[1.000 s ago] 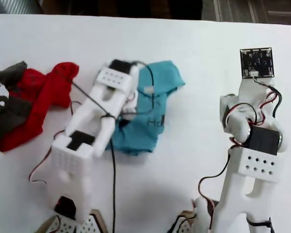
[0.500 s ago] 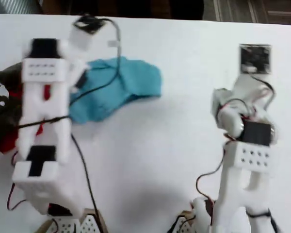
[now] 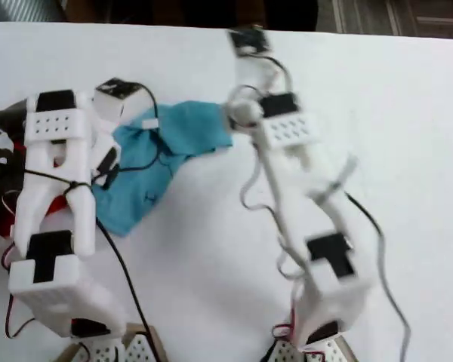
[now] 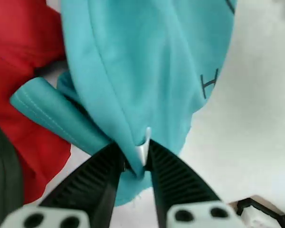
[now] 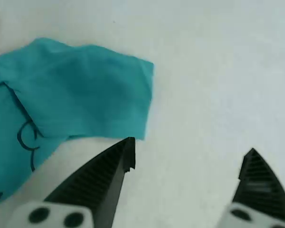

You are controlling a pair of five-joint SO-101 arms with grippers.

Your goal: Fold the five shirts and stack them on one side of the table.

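Left arm [image 3: 53,188] hides near edge of teal shirt [image 3: 183,132] and most of red shirt [image 4: 23,52] beside it. Dark shirt [image 4: 2,180], beyond red one, cut by picture edge. Right arm [image 3: 306,185], opposite side of teal shirt, smeared. Teal shirt print illegible.

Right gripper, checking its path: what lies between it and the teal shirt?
Nothing but bare table, in the right wrist view; the open right gripper sits just beside the teal shirt corner.
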